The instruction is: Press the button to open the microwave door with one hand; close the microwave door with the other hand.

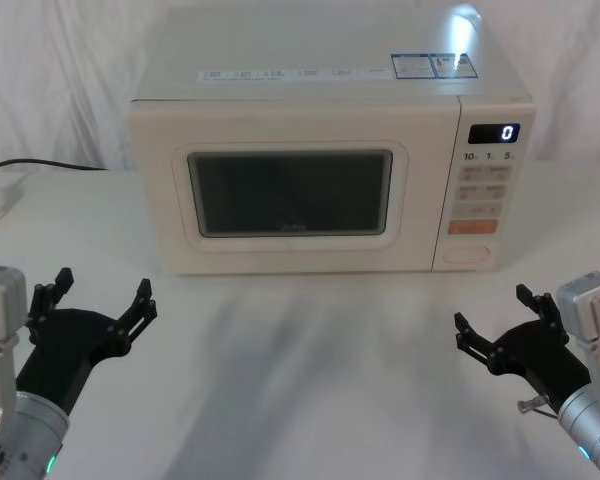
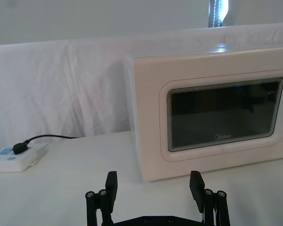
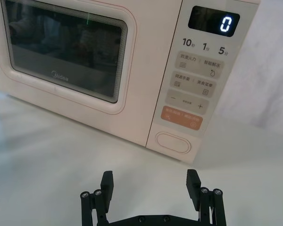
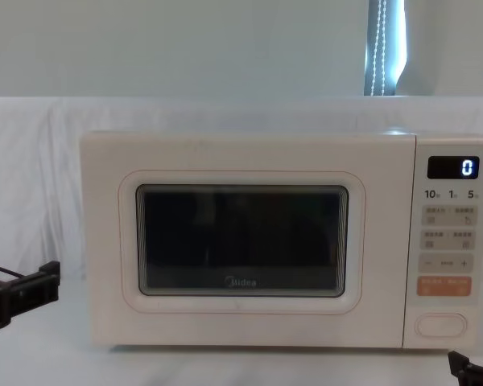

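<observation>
So the microwave [image 1: 325, 150] sits square at the back of the white table [image 1: 300, 350], display [image 1: 493, 133] showing 0, and the microwave door [image 1: 290, 190] is fully shut, so nothing's started yet. Both arms hover low out front: left gripper [image 1: 102, 297] spread open well short of the door's left side, right gripper [image 1: 495, 330] also spread open, roughly lined up with the control panel. The button [image 3: 173, 141] is the pill-shaped key at the panel's very bottom, right under the orange key [image 3: 181, 118]. My worry: with splayed fingers the right gripper could easily clip that orange key instead, or shove the whole oven backward.
</observation>
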Robot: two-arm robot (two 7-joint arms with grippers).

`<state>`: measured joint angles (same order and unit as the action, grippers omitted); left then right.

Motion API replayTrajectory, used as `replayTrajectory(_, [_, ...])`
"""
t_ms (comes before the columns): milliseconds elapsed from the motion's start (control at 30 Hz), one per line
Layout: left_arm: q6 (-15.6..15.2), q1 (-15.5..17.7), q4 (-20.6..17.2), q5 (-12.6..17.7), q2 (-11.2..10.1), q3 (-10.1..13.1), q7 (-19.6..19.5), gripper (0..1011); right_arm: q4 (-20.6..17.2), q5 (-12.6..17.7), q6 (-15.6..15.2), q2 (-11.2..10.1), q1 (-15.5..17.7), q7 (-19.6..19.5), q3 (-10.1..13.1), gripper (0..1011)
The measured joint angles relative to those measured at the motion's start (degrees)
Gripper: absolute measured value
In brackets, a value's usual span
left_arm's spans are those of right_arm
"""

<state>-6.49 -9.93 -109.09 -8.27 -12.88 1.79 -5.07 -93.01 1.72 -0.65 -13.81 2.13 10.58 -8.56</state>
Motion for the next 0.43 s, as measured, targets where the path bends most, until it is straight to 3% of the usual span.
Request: replayTrajectory(433, [-0.03,0.07,-0.01,-0.06,-0.06,0.01,0.06,1001,0.00,0.00,0.00,0.00,0.00,0.00,0.00,1000])
